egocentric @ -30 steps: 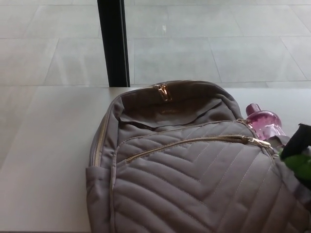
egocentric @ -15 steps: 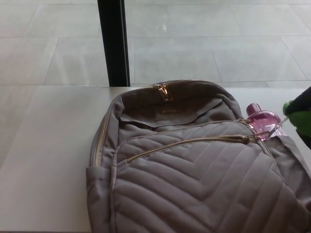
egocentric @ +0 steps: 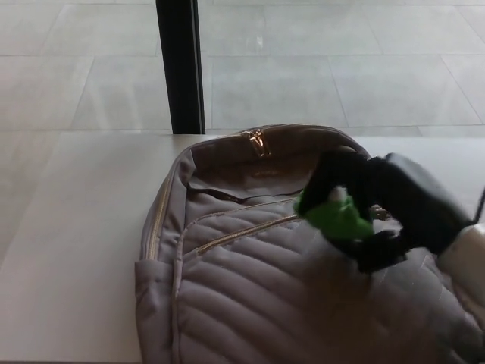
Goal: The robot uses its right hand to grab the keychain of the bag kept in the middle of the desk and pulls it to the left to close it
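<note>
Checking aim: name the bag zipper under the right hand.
The front-pocket zipper crossing the quilted panel; the right hand covers its right end. The left-edge side zipper is clear.

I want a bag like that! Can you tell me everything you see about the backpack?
The backpack is greyish-brown, soft quilted fabric with slanted stitch lines. It lies on its back on the pale desk, top pointing away. A gold side zip and a gold front zip run along it; a gold pull sits at the top. The robot's right hand, blurred, covers the front zip's right end.
</note>
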